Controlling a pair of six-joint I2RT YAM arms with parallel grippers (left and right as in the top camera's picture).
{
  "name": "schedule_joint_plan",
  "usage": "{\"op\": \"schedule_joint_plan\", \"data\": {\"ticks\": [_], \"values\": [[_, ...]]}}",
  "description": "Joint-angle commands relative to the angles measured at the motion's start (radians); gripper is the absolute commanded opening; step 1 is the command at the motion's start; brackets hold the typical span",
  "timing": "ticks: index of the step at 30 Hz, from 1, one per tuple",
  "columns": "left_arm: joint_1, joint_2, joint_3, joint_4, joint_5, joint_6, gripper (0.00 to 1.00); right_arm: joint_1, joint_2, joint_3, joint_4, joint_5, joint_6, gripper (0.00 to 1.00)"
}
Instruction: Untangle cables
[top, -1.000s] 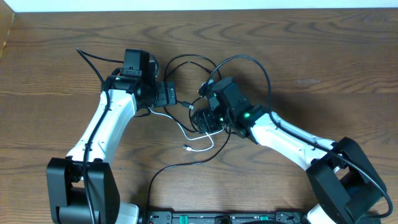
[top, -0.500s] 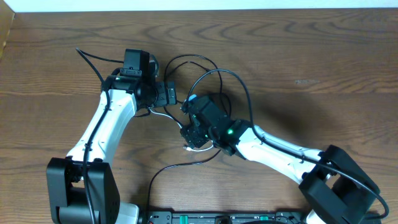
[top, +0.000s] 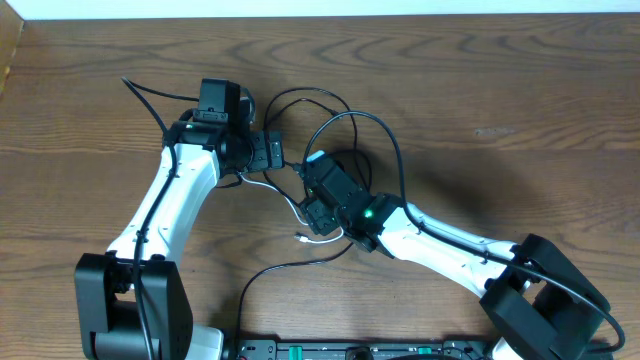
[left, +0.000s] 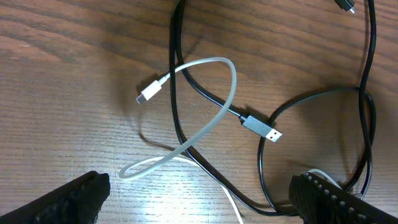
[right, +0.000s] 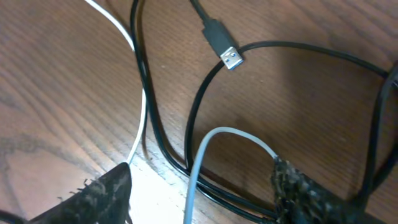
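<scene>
The cables lie tangled mid-table between my two grippers. A white cable (top: 287, 196) runs to a loose end (top: 302, 238), and a black cable (top: 388, 135) loops above my right arm. My left gripper (top: 270, 152) is open wide well above the wood. In the left wrist view, the white cable (left: 231, 87) curls over a black cable with a USB plug (left: 261, 127), and both pass between the left gripper (left: 199, 208) fingers. My right gripper (top: 318, 215) is open low over the tangle. The white cable (right: 198, 165) and black cables (right: 149, 118) run between the right gripper (right: 199, 199) fingers, not pinched.
A thicker black wire (top: 275, 270) curves from the base rail (top: 360, 350) at the near edge. Another wire (top: 145, 90) trails off the left arm toward the upper left. A cardboard edge (top: 8, 50) shows at the far left corner.
My right gripper has moved left and toward the near edge, onto the white cable's loop, and its jaws have narrowed slightly. The black loop shifted left with it. The left arm stayed still.
</scene>
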Motion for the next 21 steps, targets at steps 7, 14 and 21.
{"op": "schedule_joint_plan", "data": {"ticks": [7,14,21], "values": [[0.003,0.004,0.007,-0.003,0.011,-0.001,0.98,0.002,-0.001,-0.004,-0.005,0.033,0.008,0.46],[0.003,0.004,0.007,-0.003,0.011,-0.001,0.98,0.002,-0.001,-0.004,-0.005,0.033,0.008,0.45],[0.003,0.004,0.007,-0.003,0.011,-0.001,0.98,0.002,0.003,-0.005,-0.012,0.033,0.008,0.49]]}}
